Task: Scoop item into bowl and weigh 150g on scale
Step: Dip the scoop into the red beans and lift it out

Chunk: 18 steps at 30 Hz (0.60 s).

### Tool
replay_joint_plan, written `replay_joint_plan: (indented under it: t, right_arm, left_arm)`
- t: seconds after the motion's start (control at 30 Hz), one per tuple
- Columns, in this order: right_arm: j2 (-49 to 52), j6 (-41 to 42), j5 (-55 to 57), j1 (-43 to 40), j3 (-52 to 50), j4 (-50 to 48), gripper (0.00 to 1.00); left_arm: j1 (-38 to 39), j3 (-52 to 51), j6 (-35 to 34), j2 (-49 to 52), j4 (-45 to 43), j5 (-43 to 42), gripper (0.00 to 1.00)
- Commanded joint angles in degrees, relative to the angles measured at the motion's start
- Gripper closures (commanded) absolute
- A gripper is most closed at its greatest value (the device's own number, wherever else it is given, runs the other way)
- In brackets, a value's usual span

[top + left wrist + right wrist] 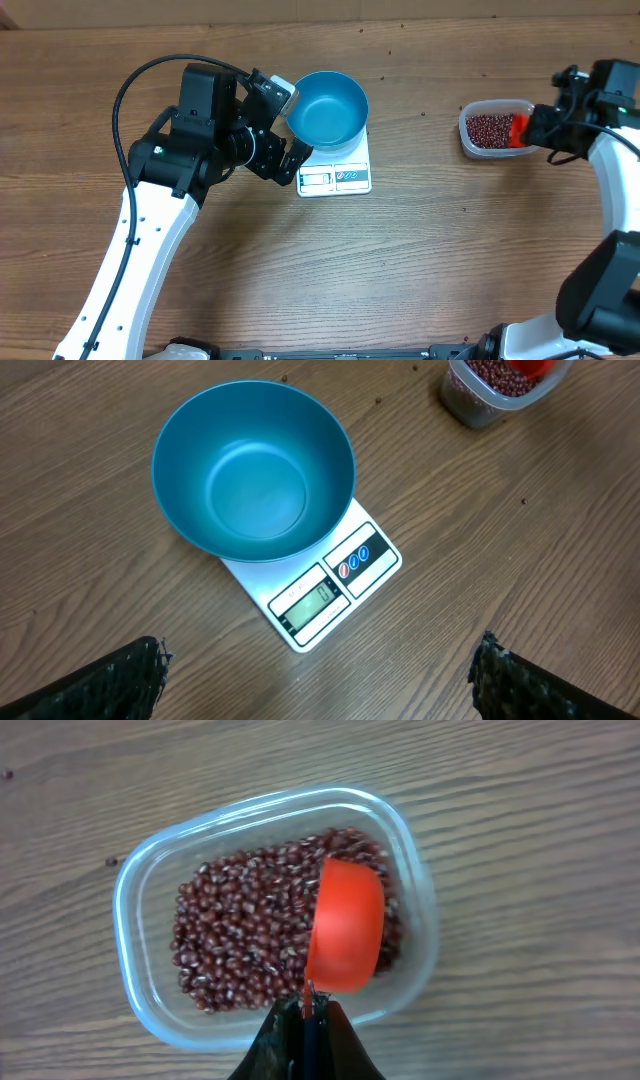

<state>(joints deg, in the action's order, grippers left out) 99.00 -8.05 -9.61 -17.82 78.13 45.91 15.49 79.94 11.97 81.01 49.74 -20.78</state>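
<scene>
Right wrist view: the right gripper [305,1010], fingers clamped on an orange-red scoop [345,925], holds it over the beans [240,940] in a clear tub [130,920], seemingly ready to dig, while in the overhead view the empty blue bowl [328,107] sits on the scale [335,178] beside the left gripper [320,685], its fingers wide apart.

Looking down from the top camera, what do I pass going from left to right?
The left gripper → blue bowl → clear tub of beans → right gripper, holding the orange scoop.

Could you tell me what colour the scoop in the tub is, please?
The scoop is orange-red, clearest in the right wrist view.
</scene>
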Motion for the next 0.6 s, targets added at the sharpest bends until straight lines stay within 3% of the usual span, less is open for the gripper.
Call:
replay_joint_plan:
  t: [0.0,0.27,0.57]
  right_arm:
    - [1.8,-1.0,0.3,1.9,1.3,0.2,0.96]
    - [3.4,-1.0,-8.7,3.3,1.3,2.7,0.96]
    - [3.4,-1.0,-22.0,-4.0,1.3,5.7,0.96]
  left_arm:
    - [-0.2,1.3,-0.8,-0.4,-0.3,0.4,0.0]
    - [-0.2,1.3,-0.8,-0.4,-0.3,0.4,0.0]
    - [-0.2,1.3,-0.8,-0.4,-0.3,0.4,0.0]
